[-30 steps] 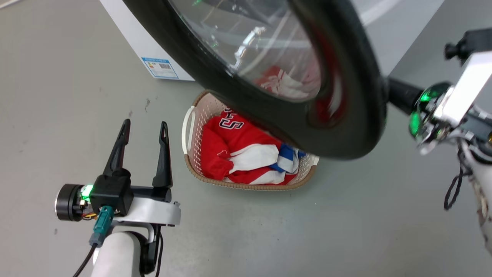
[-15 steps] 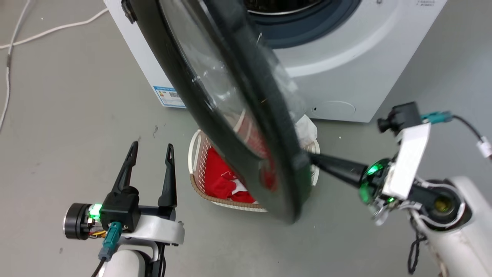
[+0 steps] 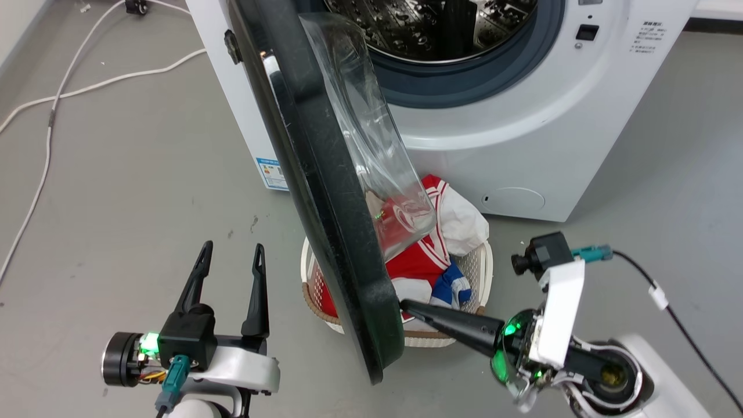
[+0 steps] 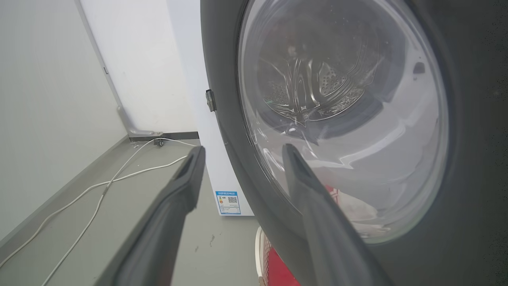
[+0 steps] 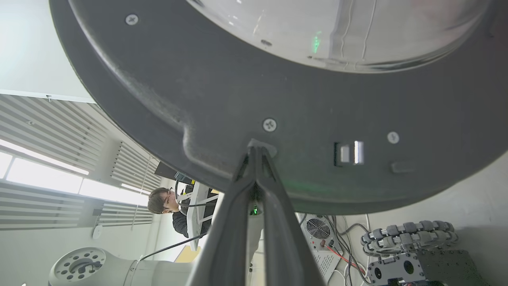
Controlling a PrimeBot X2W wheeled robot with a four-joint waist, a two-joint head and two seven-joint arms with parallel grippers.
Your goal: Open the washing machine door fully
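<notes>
Washing machine door (image 3: 325,191) hangs ajar over your laundry basket (image 3: 484,268) of red-white-blue clothes (image 3: 418,261); right end effector (image 3: 404,303) pinched closed against its rim, left end effector (image 3: 232,255) spread, empty.

Blue sticker (image 3: 271,173) on washing machine (image 3: 522,133): QR code, print illegible. Small grey print (image 3: 645,38) upper front: illegible.

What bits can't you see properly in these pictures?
- Basket: head view, the washing machine door hides part of it.
- Drum: head view, the top edge cuts it off.
- Sticker: head view, writing too small to read.
</notes>
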